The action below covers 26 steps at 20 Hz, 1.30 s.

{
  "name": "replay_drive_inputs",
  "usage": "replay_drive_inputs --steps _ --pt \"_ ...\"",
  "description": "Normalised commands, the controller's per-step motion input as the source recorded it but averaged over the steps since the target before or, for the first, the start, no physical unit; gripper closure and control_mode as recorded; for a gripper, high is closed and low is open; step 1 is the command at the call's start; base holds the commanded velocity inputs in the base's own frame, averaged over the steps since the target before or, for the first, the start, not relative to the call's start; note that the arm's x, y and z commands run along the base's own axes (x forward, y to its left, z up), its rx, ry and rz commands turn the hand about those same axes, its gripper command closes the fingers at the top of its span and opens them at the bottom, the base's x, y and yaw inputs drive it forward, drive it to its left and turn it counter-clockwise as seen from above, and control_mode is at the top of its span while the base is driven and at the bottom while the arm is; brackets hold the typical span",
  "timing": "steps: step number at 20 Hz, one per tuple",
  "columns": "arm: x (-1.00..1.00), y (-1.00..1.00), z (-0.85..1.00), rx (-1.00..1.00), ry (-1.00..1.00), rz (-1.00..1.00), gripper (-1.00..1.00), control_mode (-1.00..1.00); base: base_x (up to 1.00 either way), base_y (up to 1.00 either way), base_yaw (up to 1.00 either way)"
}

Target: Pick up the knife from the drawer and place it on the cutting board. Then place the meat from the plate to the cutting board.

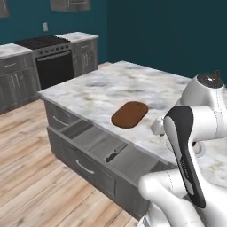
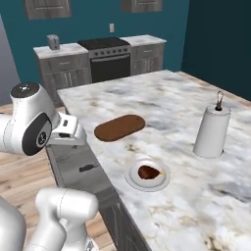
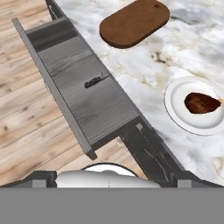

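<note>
The wide grey drawer (image 3: 94,111) is pulled out from the island, and the small dark-handled knife (image 3: 96,81) lies flat on its floor. On the marble counter beside it sits the reddish-brown oval cutting board (image 3: 133,22). Further along, a round white plate (image 3: 177,109) carries the dark meat (image 3: 200,103). My gripper (image 3: 114,178) hovers high above the drawer's near end, open and holding nothing, well clear of the knife. From the base views I see the knife (image 1: 116,152) in the drawer (image 1: 91,138), the board (image 2: 119,127) and the meat (image 2: 148,172) on its plate (image 2: 131,177).
A paper towel roll on a stand (image 2: 212,130) is on the counter to the right of the plate. A stove (image 2: 105,59) and grey cabinets line the far wall. Wooden floor (image 1: 35,177) lies in front of the drawer's front panel.
</note>
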Motion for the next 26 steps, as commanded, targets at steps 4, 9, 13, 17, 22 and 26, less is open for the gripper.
replay_drive_inputs --steps 4,9,13,17,22,26 --pt "0.00 0.00 0.00 0.00 0.00 0.00 -1.00 1.00 0.74 0.32 -0.06" --pt "0.00 0.00 0.00 0.00 0.00 0.00 -1.00 1.00 0.29 -0.15 0.03" --pt "0.00 0.00 0.00 0.00 0.00 0.00 -1.00 1.00 0.01 -0.32 0.20" --pt "0.00 0.00 0.00 0.00 0.00 0.00 -1.00 1.00 0.00 -0.33 0.35" --pt "0.00 0.00 0.00 0.00 0.00 0.00 -1.00 1.00 0.00 -0.31 0.40" --pt "0.00 0.00 0.00 0.00 0.00 0.00 -1.00 1.00 0.22 -0.19 0.33"
